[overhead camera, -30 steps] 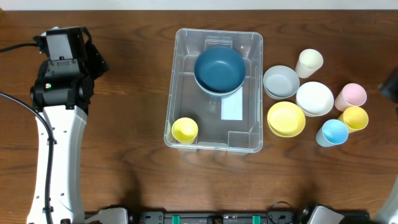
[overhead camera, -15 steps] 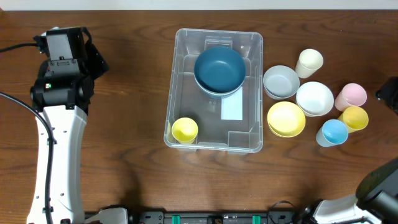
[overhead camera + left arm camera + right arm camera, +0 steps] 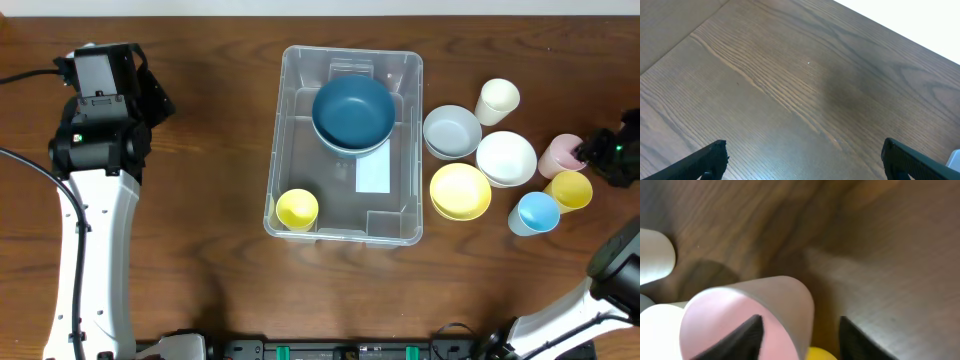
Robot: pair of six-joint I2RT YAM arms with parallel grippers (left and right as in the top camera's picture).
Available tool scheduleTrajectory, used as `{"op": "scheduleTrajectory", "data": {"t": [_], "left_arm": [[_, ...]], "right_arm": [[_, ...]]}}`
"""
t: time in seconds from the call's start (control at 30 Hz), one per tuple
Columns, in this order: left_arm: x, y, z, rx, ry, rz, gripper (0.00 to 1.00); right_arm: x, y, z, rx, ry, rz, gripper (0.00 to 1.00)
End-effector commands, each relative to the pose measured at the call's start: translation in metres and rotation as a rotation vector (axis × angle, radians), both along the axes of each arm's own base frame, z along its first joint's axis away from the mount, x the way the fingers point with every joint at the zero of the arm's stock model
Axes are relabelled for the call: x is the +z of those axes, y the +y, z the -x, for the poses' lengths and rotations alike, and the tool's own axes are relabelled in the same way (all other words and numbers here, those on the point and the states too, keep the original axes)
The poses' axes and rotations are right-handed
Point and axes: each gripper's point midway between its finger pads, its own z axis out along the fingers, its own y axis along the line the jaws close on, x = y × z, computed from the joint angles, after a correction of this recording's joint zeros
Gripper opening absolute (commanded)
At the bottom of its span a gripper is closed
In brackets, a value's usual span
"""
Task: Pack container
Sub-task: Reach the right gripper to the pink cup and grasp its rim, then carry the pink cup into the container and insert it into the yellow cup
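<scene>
Overhead, the big clear plastic bin (image 3: 285, 130) sits in the middle of the worktop (image 3: 200, 280), the pink plastic cup (image 3: 560, 152) at its 3 o'clock. Our right end effector (image 3: 800, 325) is apart around the cup's wall; we should squeeze softly, then lift straight. Our left end effector (image 3: 805, 147) is wide apart.

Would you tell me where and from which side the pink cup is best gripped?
Likely its right rim wall, pinched from above: the pink cup stands open and upright, a white bowl crowds its left, the right end effector straddles that wall.
</scene>
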Motion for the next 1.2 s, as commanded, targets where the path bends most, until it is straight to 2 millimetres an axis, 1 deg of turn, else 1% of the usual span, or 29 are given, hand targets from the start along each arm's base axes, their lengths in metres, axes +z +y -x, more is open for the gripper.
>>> {"op": "scheduleTrajectory", "data": {"t": [0.0,0.07,0.13,0.2,0.27,0.37,0.43,0.5,0.57,0.63,0.67,0.7,0.8,0.87,0.93,1.0,1.03,1.07,1.13,1.17], "left_arm": [[0.008,0.005,0.002,0.013,-0.011,-0.022,0.98],[0.008,0.005,0.002,0.013,-0.011,-0.022,0.98],[0.008,0.005,0.002,0.013,-0.011,-0.022,0.98],[0.008,0.005,0.002,0.013,-0.011,-0.022,0.98],[0.008,0.005,0.002,0.012,-0.011,-0.022,0.98],[0.008,0.005,0.002,0.013,-0.011,-0.022,0.98],[0.008,0.005,0.002,0.013,-0.011,-0.022,0.98],[0.008,0.005,0.002,0.012,-0.011,-0.022,0.98],[0.008,0.005,0.002,0.012,-0.011,-0.022,0.98],[0.008,0.005,0.002,0.013,-0.011,-0.022,0.98],[0.008,0.005,0.002,0.013,-0.011,-0.022,0.98],[0.008,0.005,0.002,0.013,-0.011,-0.022,0.98],[0.008,0.005,0.002,0.013,-0.011,-0.022,0.98],[0.008,0.005,0.002,0.013,-0.011,-0.022,0.98],[0.008,0.005,0.002,0.013,-0.011,-0.022,0.98],[0.008,0.005,0.002,0.013,-0.011,-0.022,0.98],[0.008,0.005,0.002,0.012,-0.011,-0.022,0.98],[0.008,0.005,0.002,0.012,-0.011,-0.022,0.98],[0.008,0.005,0.002,0.013,-0.011,-0.022,0.98],[0.008,0.005,0.002,0.013,-0.010,-0.022,0.98]], "right_arm": [[-0.012,0.016,-0.008,0.058,0.006,-0.024,0.22],[-0.011,0.020,-0.013,0.071,-0.003,-0.019,0.09],[-0.006,0.020,-0.017,0.077,-0.017,-0.010,0.01],[0.005,0.018,-0.021,0.078,-0.034,0.003,0.01],[0.023,0.015,-0.025,0.078,-0.057,0.020,0.02],[0.062,0.011,-0.033,0.075,-0.109,0.055,0.01],[0.095,0.014,-0.039,0.087,-0.148,0.082,0.01],[0.125,0.022,-0.042,0.106,-0.181,0.102,0.01],[0.157,0.040,-0.043,0.150,-0.212,0.121,0.01],[0.183,0.070,-0.043,0.226,-0.233,0.136,0.01],[0.191,0.085,-0.043,0.264,-0.240,0.139,0.01],[0.200,0.104,-0.042,0.305,-0.249,0.138,0.01],[0.214,0.165,-0.039,0.439,-0.264,0.123,0.01],[0.216,0.213,-0.036,0.550,-0.266,0.107,0.01],[0.215,0.266,-0.031,0.679,-0.267,0.088,0.01],[0.212,0.315,-0.024,0.797,-0.266,0.080,0.01],[0.209,0.334,-0.020,0.845,-0.261,0.085,0.01],[0.205,0.360,-0.013,0.909,-0.254,0.099,0.01],[0.198,0.393,-0.002,0.994,-0.238,0.126,0.01],[0.193,0.415,0.008,1.052,-0.230,0.136,0.01]]}}
